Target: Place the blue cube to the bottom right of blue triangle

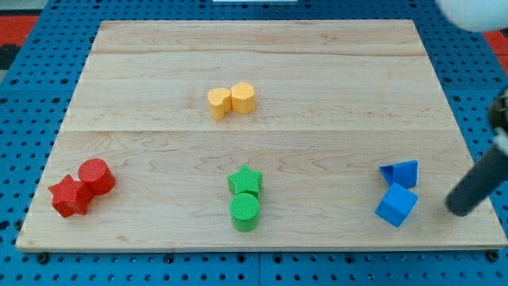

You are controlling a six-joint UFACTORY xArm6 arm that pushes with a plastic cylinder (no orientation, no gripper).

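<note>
On the worktop [159, 151], going left to right, you have the blue cube [396, 206] touching the near side of the blue triangle [401, 172]. Just right of the cube sits my tip [456, 209]; it has no grasping part.

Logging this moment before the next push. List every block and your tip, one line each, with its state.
blue cube: on the board, just below the blue triangle, touching or nearly so.
blue triangle: resting near the view's right edge.
my tip: right of the blue cube, apart from it.
yellow blocks: paired, touching.
green star: against the green cylinder.
red blocks: paired, touching.
</note>
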